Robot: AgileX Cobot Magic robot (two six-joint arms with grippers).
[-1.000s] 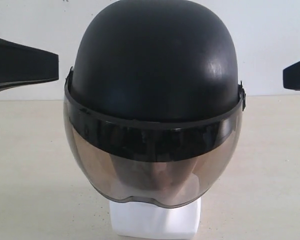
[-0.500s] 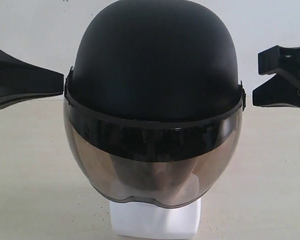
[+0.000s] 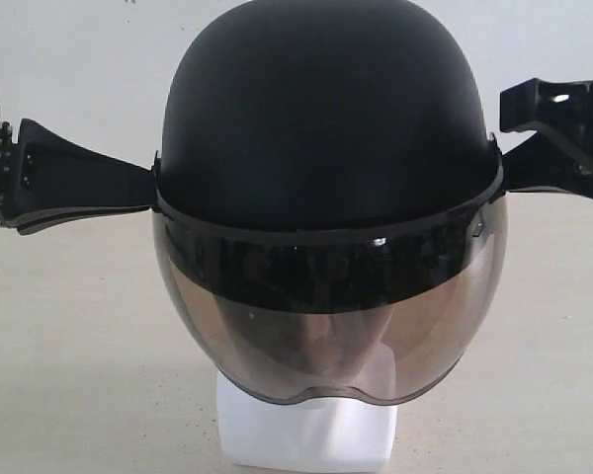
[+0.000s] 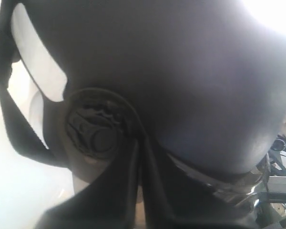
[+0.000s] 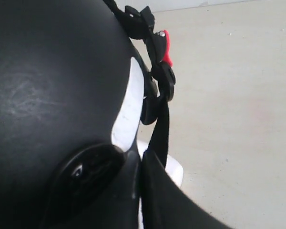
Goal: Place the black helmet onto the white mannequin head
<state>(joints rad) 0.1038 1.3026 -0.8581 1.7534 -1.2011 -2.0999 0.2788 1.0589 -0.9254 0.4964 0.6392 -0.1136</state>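
Observation:
The black helmet (image 3: 326, 118) sits on the white mannequin head, slightly tilted, its smoky visor (image 3: 237, 326) down over the face. Only the head's white neck base (image 3: 306, 434) shows uncovered. My left gripper (image 3: 148, 190) is shut, its tip touching the helmet's left side by the visor pivot (image 4: 93, 131). My right gripper (image 3: 506, 170) is shut too, its tip against the helmet's right side. In the right wrist view the shut fingertips (image 5: 141, 164) meet beside the shell (image 5: 47, 71), with the chin strap (image 5: 159, 129) hanging just behind them.
A red-tabbed buckle (image 5: 166, 47) hangs on the strap at the helmet's right side. The beige table (image 3: 59, 346) runs all round the head, up to a white wall (image 3: 69, 59) behind.
Both grippers have come inward and now touch the helmet's sides. The helmet has shifted a little to the right and tilted on the head.

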